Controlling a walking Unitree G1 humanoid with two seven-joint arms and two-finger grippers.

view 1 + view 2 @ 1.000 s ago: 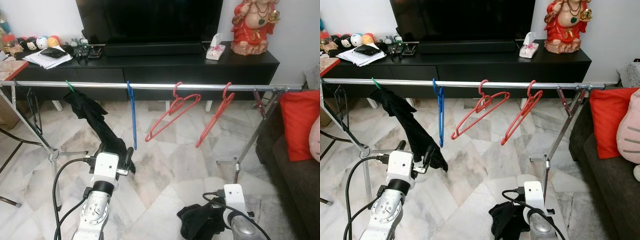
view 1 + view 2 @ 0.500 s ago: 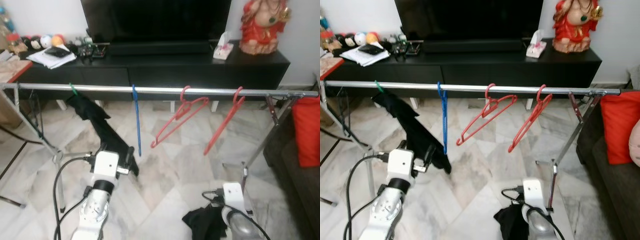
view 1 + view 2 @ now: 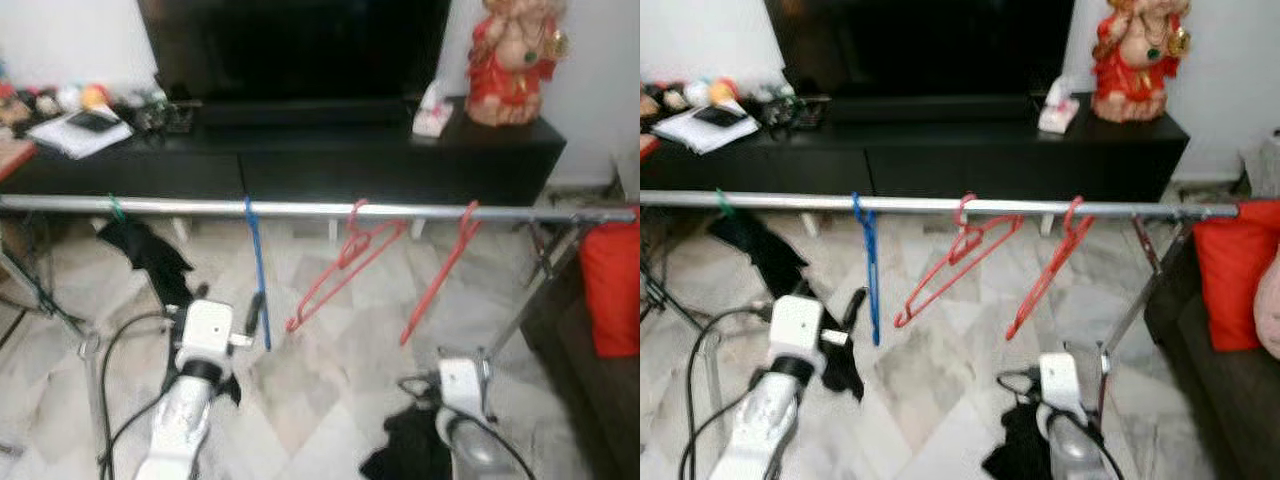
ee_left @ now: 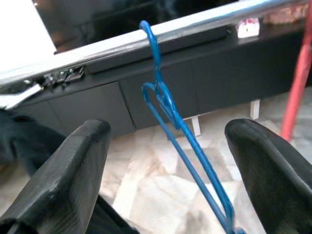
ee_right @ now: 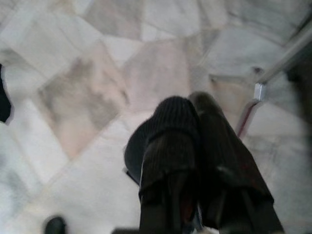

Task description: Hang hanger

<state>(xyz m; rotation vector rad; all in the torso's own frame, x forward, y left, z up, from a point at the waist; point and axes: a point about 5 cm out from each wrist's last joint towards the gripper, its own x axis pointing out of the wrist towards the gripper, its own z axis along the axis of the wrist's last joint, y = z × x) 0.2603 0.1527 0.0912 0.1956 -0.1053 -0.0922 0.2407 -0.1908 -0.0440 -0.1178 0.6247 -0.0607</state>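
Head views: the blue hanger point(image 3: 258, 285) hangs by its hook from the steel rail point(image 3: 320, 211), left of its middle, long axis straight down, just beside the nearer left gripper point(image 3: 252, 312).

Left wrist view: thin blue plastic wire lies between widely spread fingers point(image 4: 73, 170), untouched.

Right wrist view: the right gripper point(image 5: 195, 146) pinches ribbed black cloth point(image 5: 170, 131).

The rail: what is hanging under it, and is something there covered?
Under the rail hang a black garment, a blue hanger and two red hangers. The left gripper, open, hides the garment's lower part; the cloth's upper part and a green hook show above it.
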